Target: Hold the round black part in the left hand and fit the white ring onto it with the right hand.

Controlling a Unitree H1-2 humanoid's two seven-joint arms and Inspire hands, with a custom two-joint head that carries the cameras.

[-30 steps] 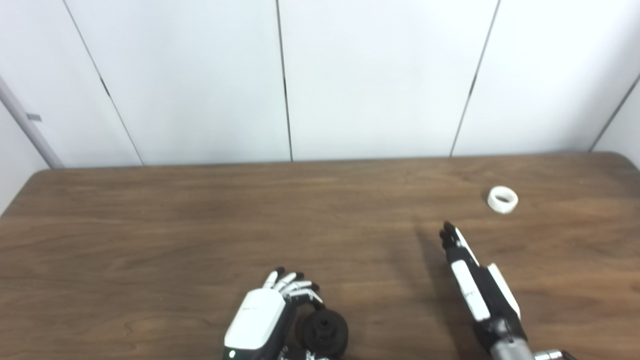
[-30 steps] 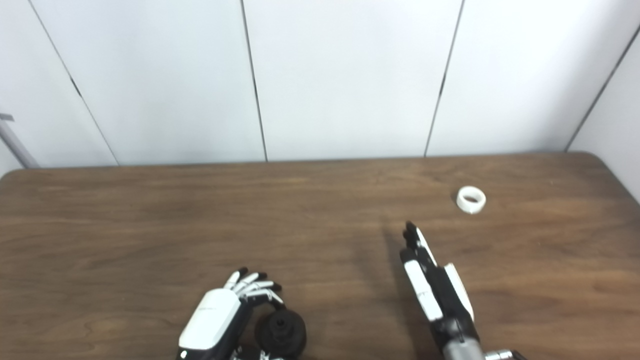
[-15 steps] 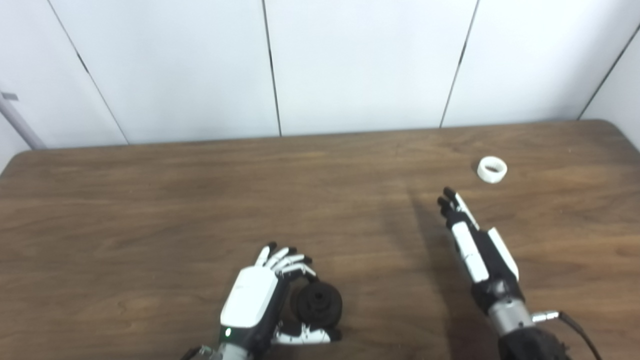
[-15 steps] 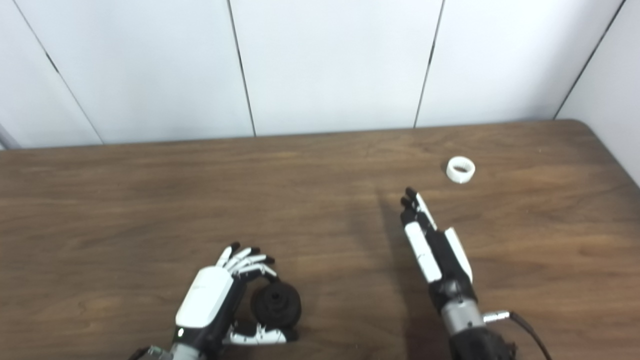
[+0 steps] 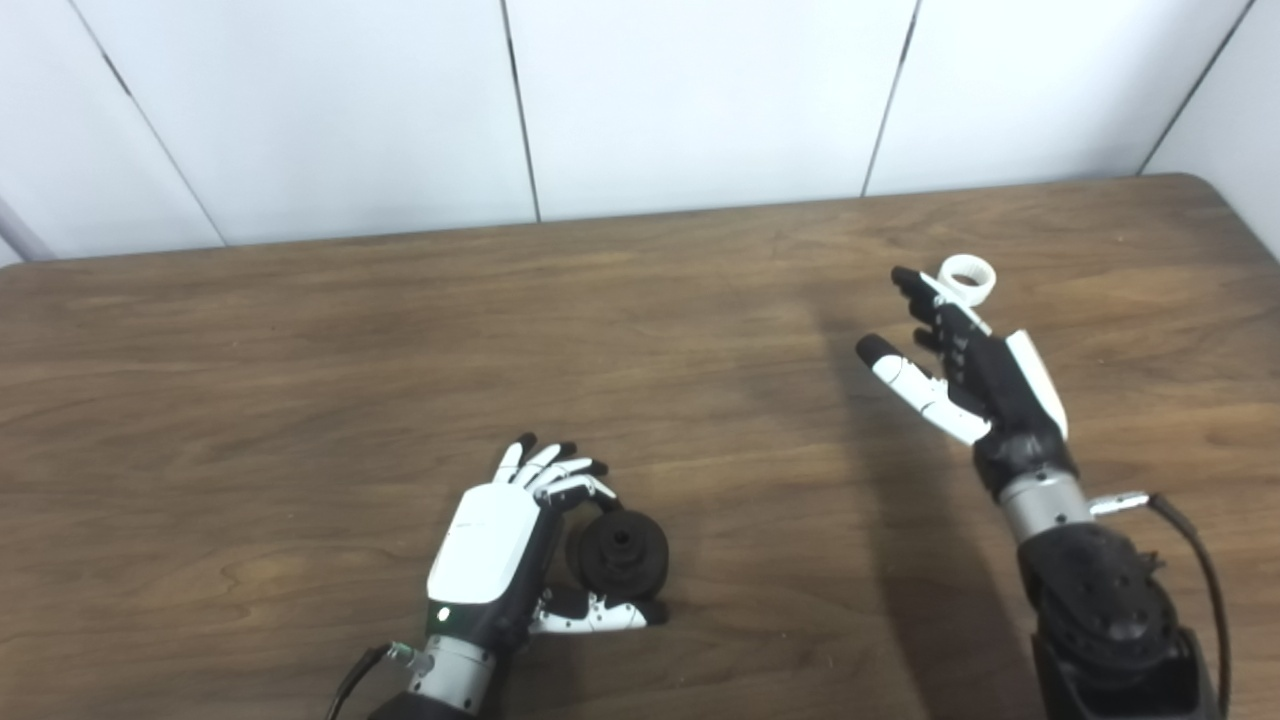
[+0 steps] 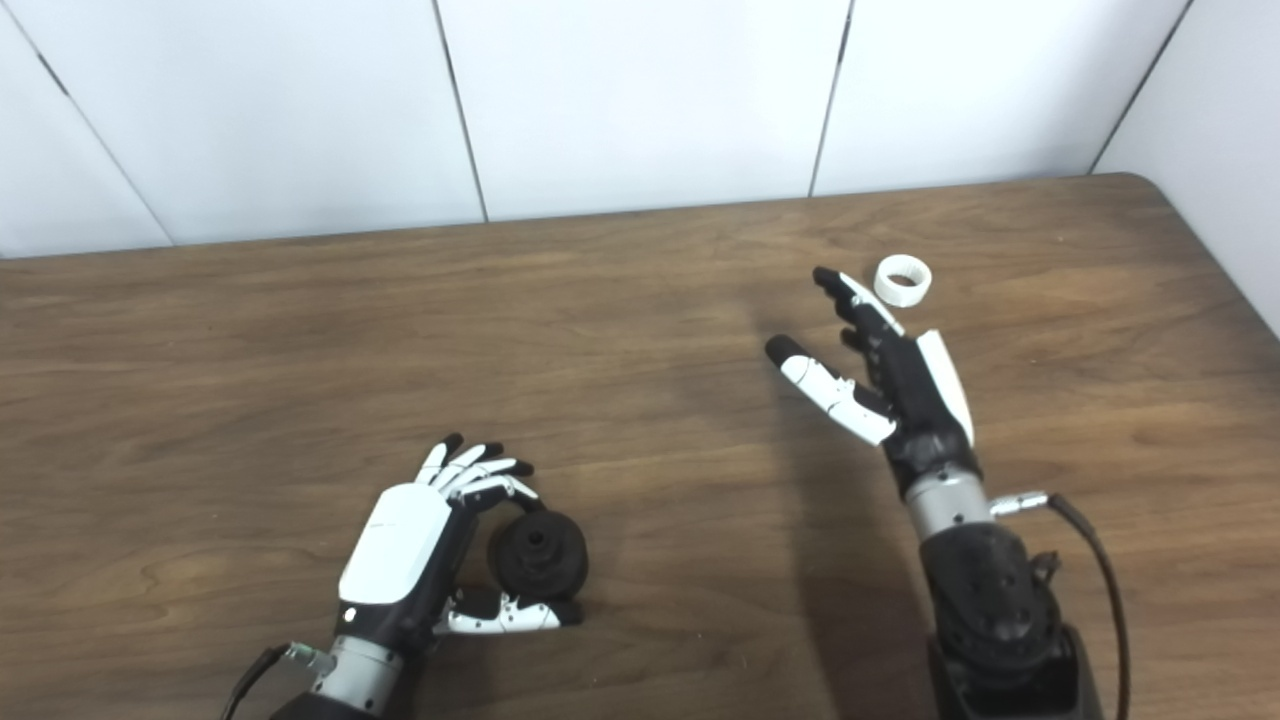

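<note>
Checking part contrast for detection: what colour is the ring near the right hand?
White; the ring shows best in the right eye view.

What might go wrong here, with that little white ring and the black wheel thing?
The white ring lies loose on the table, just past the open right hand. Its fingertips reach almost beside it, so a slightly off approach might nudge the ring away toward the table's far edge instead of picking it up. The left hand curls around the round black part, which sits low by the tabletop; I cannot tell how firm that hold is, so it may slip.
</note>
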